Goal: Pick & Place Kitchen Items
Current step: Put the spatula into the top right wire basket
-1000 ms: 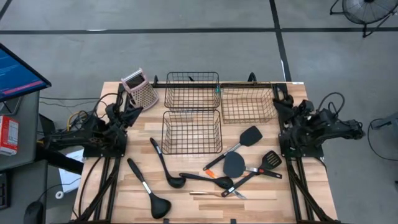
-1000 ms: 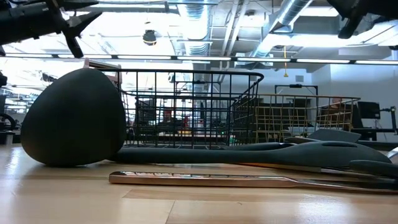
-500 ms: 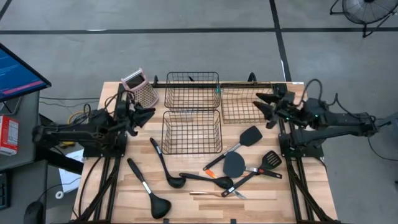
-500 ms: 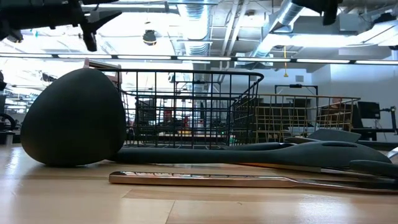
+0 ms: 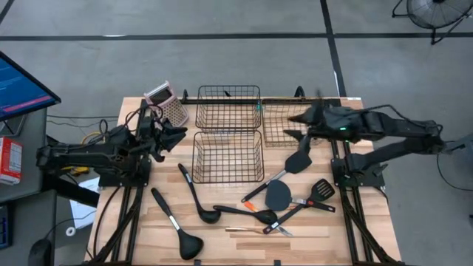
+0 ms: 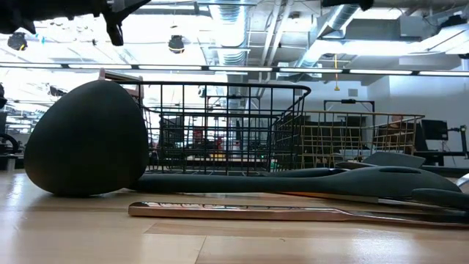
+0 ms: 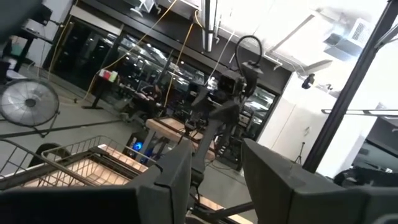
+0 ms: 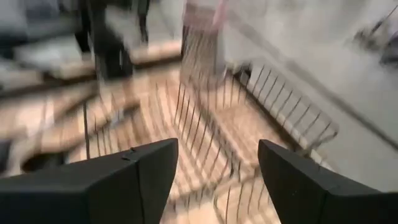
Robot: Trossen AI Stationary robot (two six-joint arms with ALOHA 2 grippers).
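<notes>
Kitchen items (image 5: 255,213) — ladles, spatulas, turners — lie on the table (image 5: 325,229), well below and apart from both grippers. Right gripper (image 5: 295,125), fingers spread and holding nothing, hangs over the brass wire basket (image 5: 281,133). Left gripper (image 5: 175,134), fingers spread, hovers beside the grater (image 5: 167,106).

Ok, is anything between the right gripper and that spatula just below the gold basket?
Nothing visible. The right gripper hangs open above the gold basket's near edge, and the spatula lies on bare table just beyond it, uncovered.
</notes>
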